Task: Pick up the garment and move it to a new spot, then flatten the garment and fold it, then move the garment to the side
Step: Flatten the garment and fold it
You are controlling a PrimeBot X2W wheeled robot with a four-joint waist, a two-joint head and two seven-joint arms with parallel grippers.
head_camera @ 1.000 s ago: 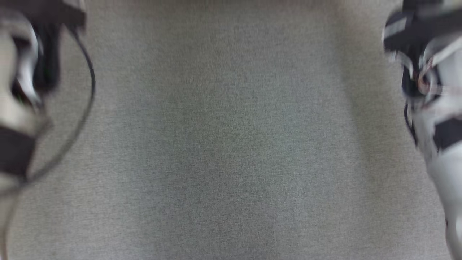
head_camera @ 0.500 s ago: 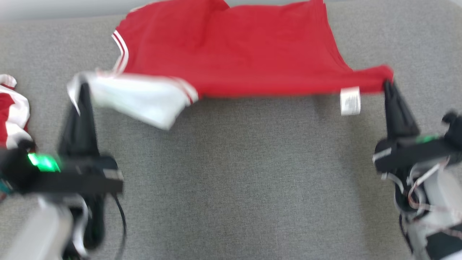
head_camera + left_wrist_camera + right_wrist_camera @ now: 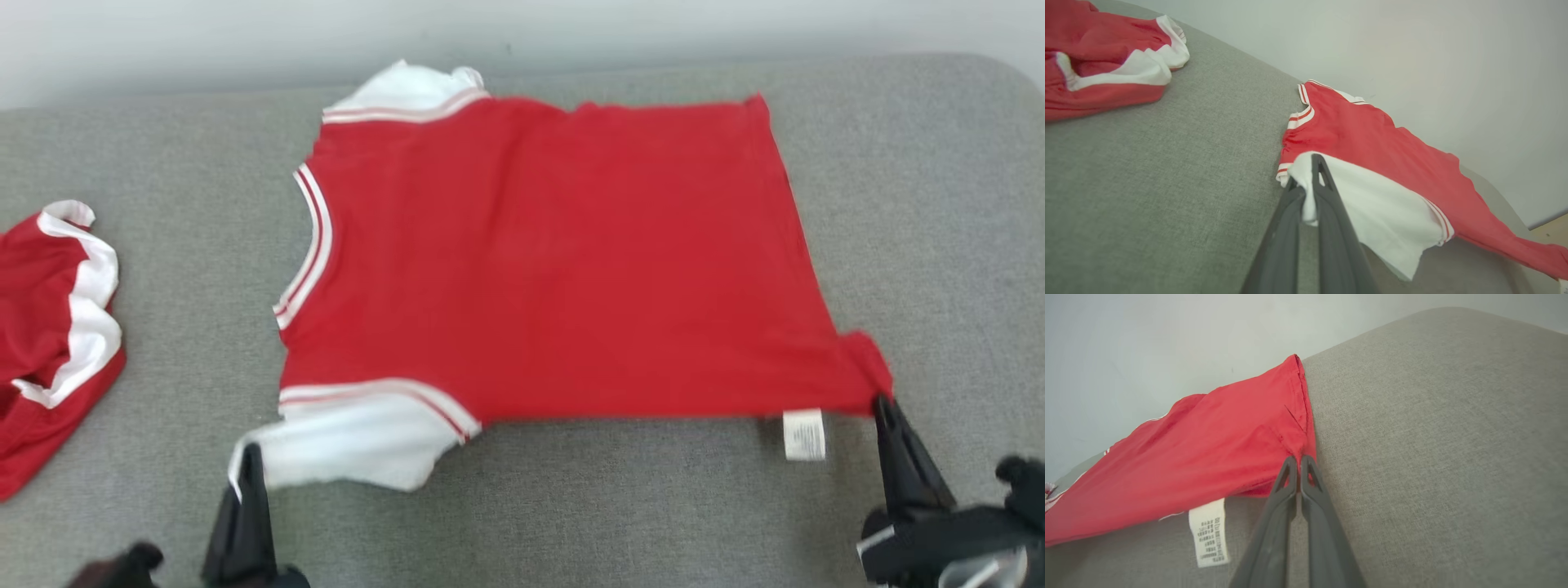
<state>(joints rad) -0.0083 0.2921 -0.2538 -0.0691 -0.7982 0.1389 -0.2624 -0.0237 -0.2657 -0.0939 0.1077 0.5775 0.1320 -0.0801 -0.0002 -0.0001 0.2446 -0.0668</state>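
the red garment [image 3: 555, 261] lies spread nearly flat at the centre of the grey fabric tabletop [image 3: 939, 204]. in the head view its striped neckline points to 9 o'clock and its hem to 3 o'clock. one white sleeve [image 3: 359, 441] sits at the garment's 7 o'clock; the other is bunched at 11 o'clock, close to the pale wall [image 3: 245, 41].

left hand [image 3: 247, 451]: fingers pressed together, pinching the outer edge of the near white sleeve. the left wrist view shows the white cloth clamped between the two dark fingers [image 3: 1331, 212].

right hand [image 3: 882, 402]: fingers pressed together, pinching the near hem corner at the garment's 4 o'clock. the right wrist view shows the red corner caught at the fingertips, held slightly off the tabletop.

a white label [image 3: 803, 434] hangs from the near edge, just beside the right hand at its 9 o'clock.

a second red and white garment [image 3: 49, 327] lies crumpled at 9 o'clock, well apart from the first.
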